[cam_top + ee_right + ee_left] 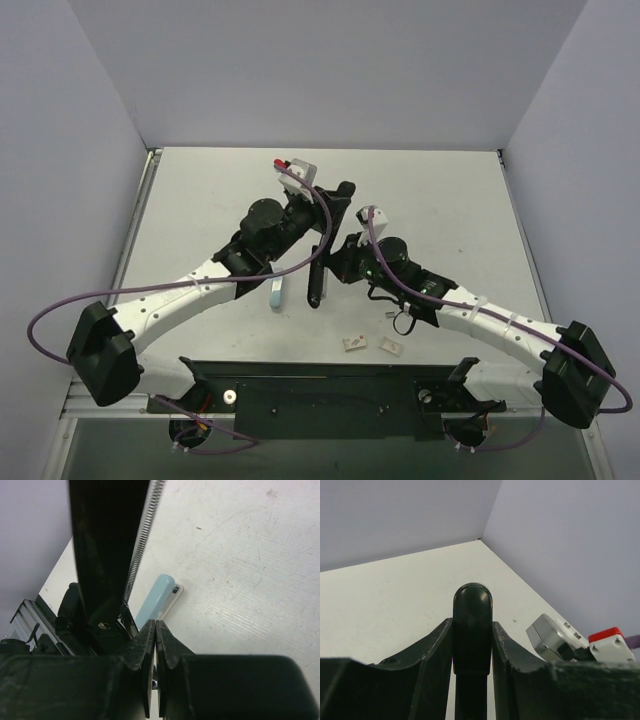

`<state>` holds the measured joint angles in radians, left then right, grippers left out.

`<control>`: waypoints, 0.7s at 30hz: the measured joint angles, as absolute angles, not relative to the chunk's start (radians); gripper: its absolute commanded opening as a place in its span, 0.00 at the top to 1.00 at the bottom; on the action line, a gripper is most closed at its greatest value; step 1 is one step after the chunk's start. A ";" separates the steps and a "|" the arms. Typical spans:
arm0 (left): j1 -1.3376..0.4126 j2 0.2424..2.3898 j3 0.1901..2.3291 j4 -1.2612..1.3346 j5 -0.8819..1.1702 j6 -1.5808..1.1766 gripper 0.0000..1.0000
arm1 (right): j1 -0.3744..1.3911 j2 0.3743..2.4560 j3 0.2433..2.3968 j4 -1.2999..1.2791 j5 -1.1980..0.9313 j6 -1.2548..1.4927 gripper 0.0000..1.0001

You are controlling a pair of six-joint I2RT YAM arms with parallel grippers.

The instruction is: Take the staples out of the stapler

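Observation:
The black stapler (318,278) hangs open above the middle of the table. My left gripper (330,212) is shut on its upper end. In the left wrist view the stapler's rounded black end (472,605) sits clamped between the two fingers of that gripper (472,625). My right gripper (336,258) is just right of the stapler with its jaws pressed together on nothing I can see. In the right wrist view this gripper (155,626) sits beside the stapler's black arm (102,545) and its long spring (142,540). No staples show inside the stapler.
A light blue tool (276,292) on a white base lies on the table just left of the stapler; the right wrist view shows the same light blue tool (156,599). Two small pale pieces (355,343) (390,347) lie near the front edge. Grey walls enclose the table.

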<state>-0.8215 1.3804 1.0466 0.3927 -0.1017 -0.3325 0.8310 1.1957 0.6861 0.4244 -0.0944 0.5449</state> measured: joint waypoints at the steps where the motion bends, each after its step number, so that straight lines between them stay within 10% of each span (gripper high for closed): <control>1: -0.823 1.364 1.044 0.389 -0.102 -0.333 1.00 | 0.831 1.181 0.686 0.419 -0.094 0.545 1.00; 21: -0.825 1.019 0.969 0.236 -0.102 -0.386 1.00 | 0.873 0.904 0.722 0.144 0.020 0.459 1.00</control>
<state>-0.8253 1.0187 0.9691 0.2359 -0.1020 -0.3859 0.8730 0.9043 0.7219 0.1444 0.0200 0.4595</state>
